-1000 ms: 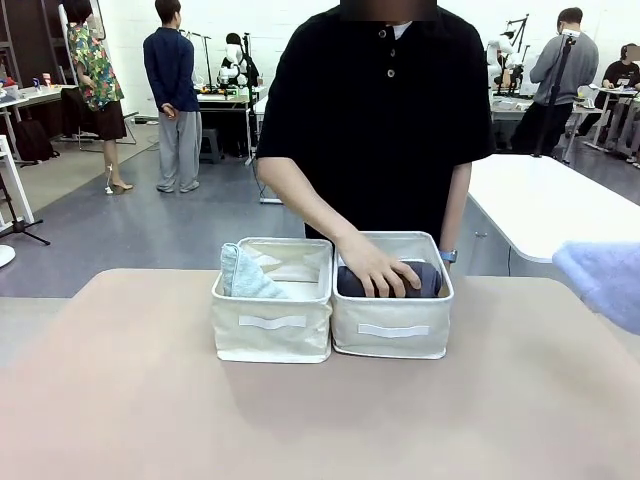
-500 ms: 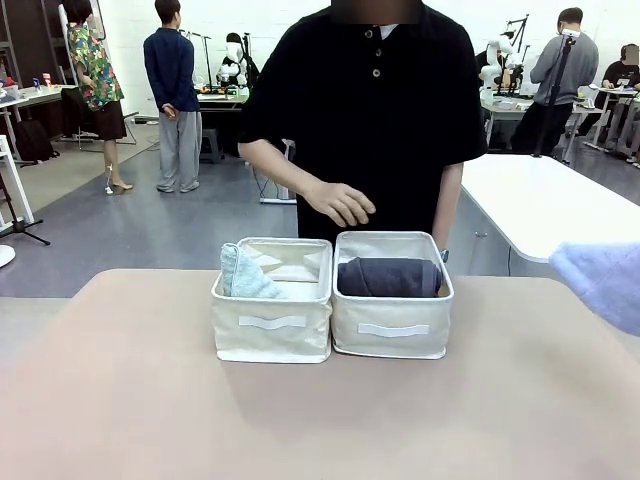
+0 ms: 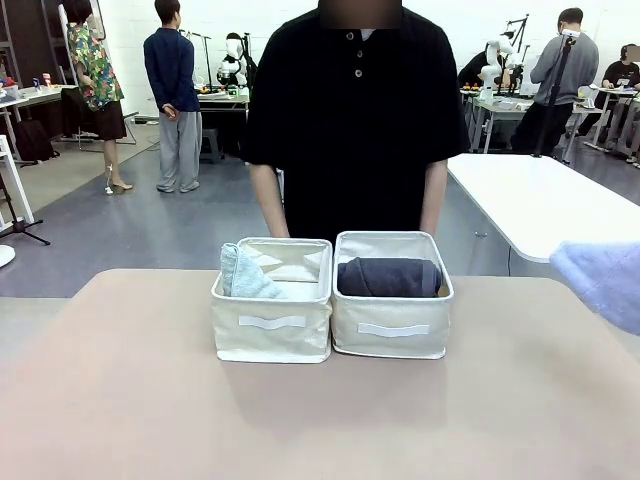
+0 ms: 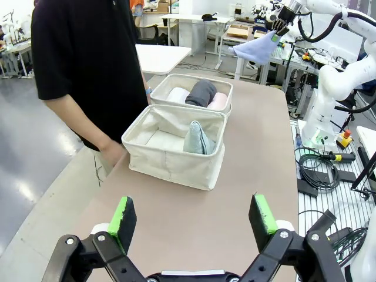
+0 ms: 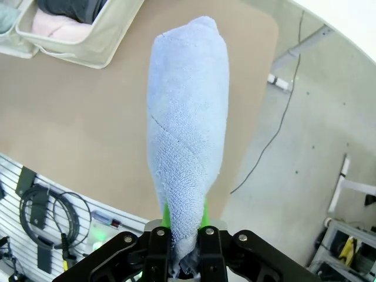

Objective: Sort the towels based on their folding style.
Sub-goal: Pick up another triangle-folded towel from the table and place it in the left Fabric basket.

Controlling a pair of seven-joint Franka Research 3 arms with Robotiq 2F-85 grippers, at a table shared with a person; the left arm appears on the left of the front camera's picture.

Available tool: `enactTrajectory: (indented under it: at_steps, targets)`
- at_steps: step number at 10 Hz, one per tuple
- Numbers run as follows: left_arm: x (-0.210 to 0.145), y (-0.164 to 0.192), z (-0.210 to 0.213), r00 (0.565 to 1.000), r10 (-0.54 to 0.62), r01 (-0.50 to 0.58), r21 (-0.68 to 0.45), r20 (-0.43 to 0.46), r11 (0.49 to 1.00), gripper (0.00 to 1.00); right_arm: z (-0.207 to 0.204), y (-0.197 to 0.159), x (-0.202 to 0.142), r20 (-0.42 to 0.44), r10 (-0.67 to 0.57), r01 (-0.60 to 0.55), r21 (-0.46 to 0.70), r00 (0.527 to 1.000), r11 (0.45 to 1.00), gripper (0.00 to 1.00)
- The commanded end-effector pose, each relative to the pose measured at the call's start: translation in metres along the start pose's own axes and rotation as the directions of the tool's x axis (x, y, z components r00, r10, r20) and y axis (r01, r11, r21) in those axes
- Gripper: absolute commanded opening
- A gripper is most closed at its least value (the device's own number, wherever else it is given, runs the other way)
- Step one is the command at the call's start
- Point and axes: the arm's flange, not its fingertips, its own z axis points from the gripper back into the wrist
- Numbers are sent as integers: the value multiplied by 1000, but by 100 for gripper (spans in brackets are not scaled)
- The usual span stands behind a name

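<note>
The right end effector (image 5: 185,222) is closed on the narrow tip of the periwinkle towel (image 5: 188,117), with its green pads pressed against both sides. The cone projects along the fingers, wide end leading. Gripping at the tip probably keeps the fold from unwinding and lets the wide end enter a bin first. The towel is held in the air off to the robot's right, well apart from both bins. The left end effector (image 4: 192,216) is spread wide and empty above the table (image 4: 235,194), apparently parked clear of the delivery path.

The left bin (image 3: 272,325) holds the mint-blue cone (image 3: 240,275), so it is judged the destination for this cone. The right bin (image 3: 392,330), touching it, holds the dark grey roll (image 3: 388,277). The left wrist view also shows a white roll (image 4: 178,94) and a pink roll (image 4: 218,101) flanking it.

In the front view the periwinkle towel is cut off by the right edge. The bins hide the hands of the person (image 3: 355,120). The bin walls conceal the lower contents, so whether another towel lies there cannot be told.
</note>
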Motion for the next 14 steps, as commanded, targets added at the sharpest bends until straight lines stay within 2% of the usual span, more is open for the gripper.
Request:
enactTrajectory:
  at_steps: [1,2,3,5,8,9,10,11,14]
  targets:
    - [1,-2,-1,1000,-4,4,13,5,1000,100,16,17,15,-16,126,-126,-9,992,992,16]
    - [1,-2,-1,1000,-4,4,13,5,1000,100,27,35,31,-42,257,-258,-23,966,966,16]
    - [1,-2,-1,1000,-4,4,13,5,1000,100,33,48,47,-116,397,-401,-6,910,916,16]
    - [1,-2,-1,1000,-4,4,13,5,1000,100,32,66,77,-235,500,-506,36,834,862,16]
    - [1,-2,-1,1000,-4,4,13,5,1000,100,11,87,102,-338,568,-601,7,750,799,16]
    - [1,-2,-1,1000,-4,4,13,5,1000,100,9,88,98,-346,584,-621,8,734,784,16]
    - [1,-2,-1,1000,-4,4,13,5,1000,100,8,80,87,-307,580,-612,-9,755,791,16]
    - [1,-2,-1,1000,-4,4,13,5,1000,100,1,91,102,-325,561,-583,34,762,812,16]
    - [1,-2,-1,1000,-4,4,13,5,1000,100,1,91,102,-325,561,-583,34,762,812,16]
